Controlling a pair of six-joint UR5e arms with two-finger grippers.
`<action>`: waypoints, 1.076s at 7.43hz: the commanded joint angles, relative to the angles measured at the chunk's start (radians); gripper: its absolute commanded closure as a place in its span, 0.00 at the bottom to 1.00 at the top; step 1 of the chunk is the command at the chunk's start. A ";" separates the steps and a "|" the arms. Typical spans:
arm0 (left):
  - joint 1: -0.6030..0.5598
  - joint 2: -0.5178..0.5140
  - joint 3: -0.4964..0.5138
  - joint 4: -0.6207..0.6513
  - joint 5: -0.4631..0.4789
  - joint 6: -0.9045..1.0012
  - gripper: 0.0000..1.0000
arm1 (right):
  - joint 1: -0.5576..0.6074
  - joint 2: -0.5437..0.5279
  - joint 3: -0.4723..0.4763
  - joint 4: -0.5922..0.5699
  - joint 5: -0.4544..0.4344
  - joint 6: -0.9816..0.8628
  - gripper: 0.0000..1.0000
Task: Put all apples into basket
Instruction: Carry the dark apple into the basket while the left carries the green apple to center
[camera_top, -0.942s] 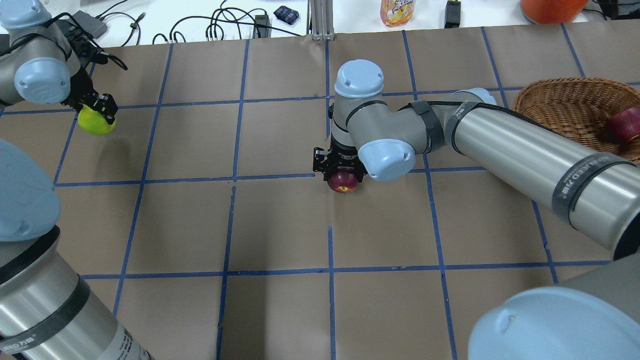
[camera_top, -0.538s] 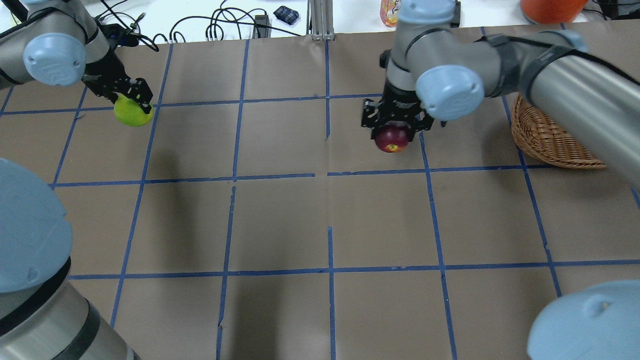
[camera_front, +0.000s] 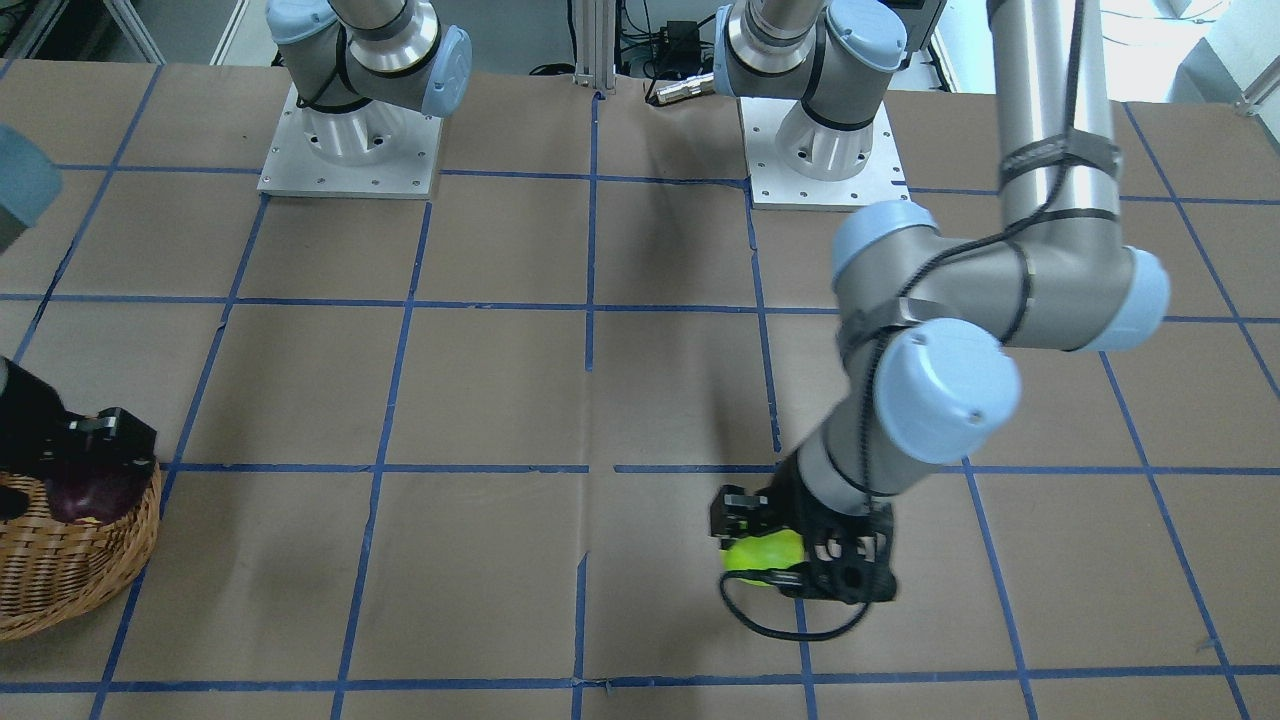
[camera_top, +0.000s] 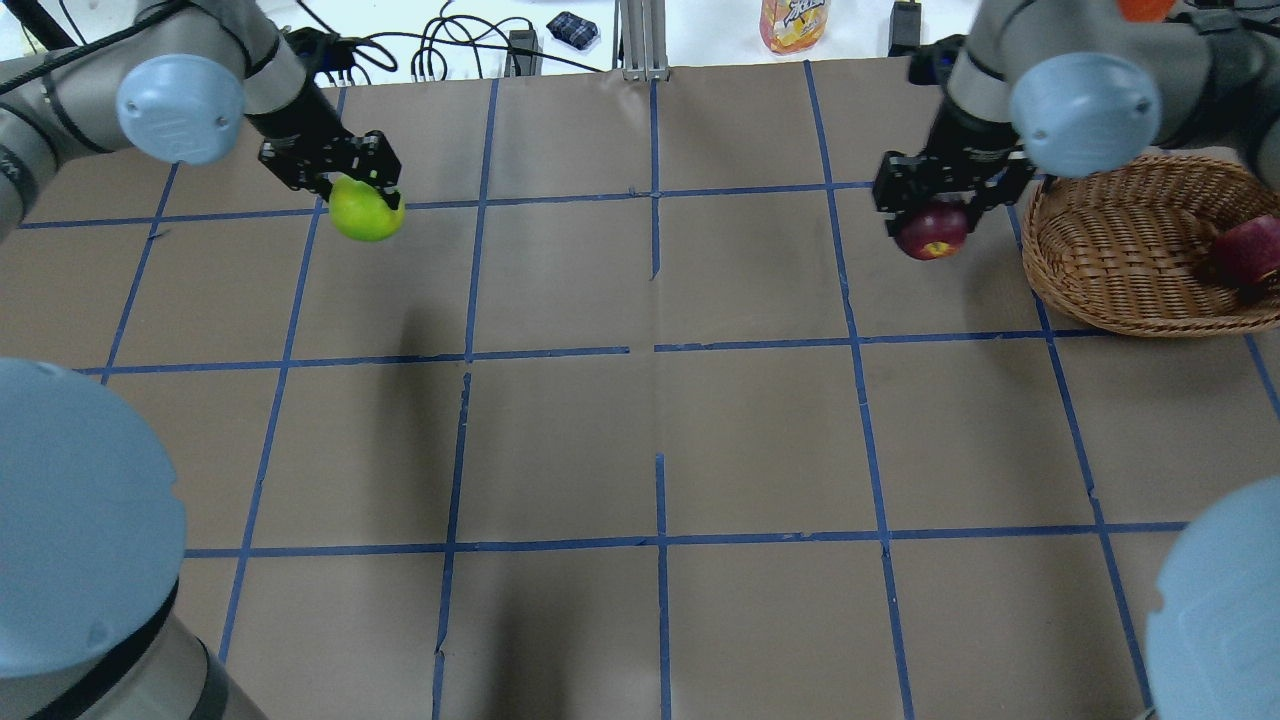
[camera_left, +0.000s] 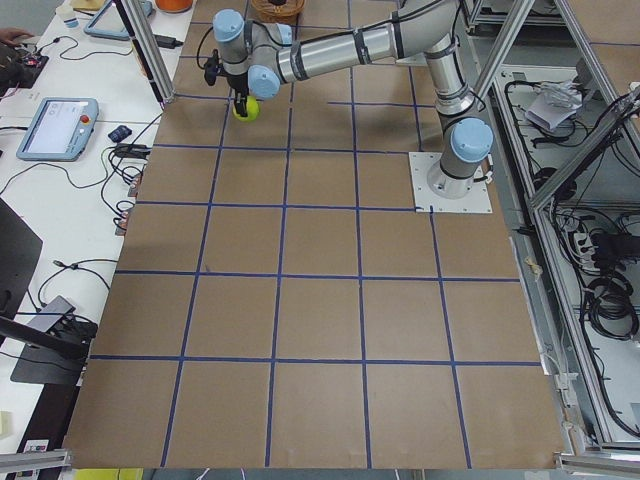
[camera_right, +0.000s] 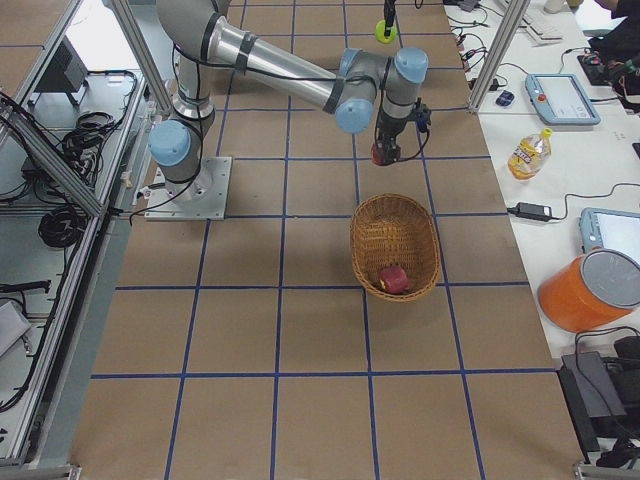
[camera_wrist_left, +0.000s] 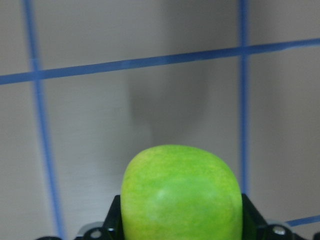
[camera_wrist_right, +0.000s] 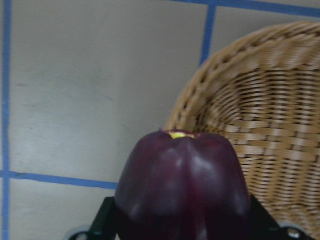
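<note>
Wicker forms the basket (camera_top: 1110, 255), brown and round-rimmed, standing on the paper-covered surface (camera_top: 560, 440) just beside the right fingers (camera_wrist_right: 104, 220), on the side turned away from the other arm. Those fingers are clenched on the red apple (camera_top: 932, 232), one finger on each flank. The fruit bulges out past their tips and shows a small yellow patch. It hangs above the surface, and in the overhead view it is close to the basket's near rim but outside it. The wrist view shows the rim curving close behind the fruit.

Inside the basket, against the wall farthest from the right fingers, lies the maroon apple (camera_top: 1248, 250).

Well apart from all this, the left fingers (camera_wrist_left: 113, 220) are closed on the green apple (camera_top: 366, 212), pinching it from both sides. It is lifted off the surface, and its soft shadow falls on the paper beyond the fingertips, where blue tape lines cross.
</note>
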 joint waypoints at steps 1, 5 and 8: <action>-0.174 -0.009 -0.041 0.067 0.007 -0.170 0.99 | -0.140 0.059 0.020 -0.086 0.003 -0.230 0.45; -0.210 -0.011 -0.233 0.294 0.013 -0.278 0.54 | -0.231 0.156 0.031 -0.261 0.013 -0.352 0.08; -0.209 0.021 -0.259 0.292 0.037 -0.282 0.00 | -0.222 0.121 0.029 -0.225 0.081 -0.329 0.00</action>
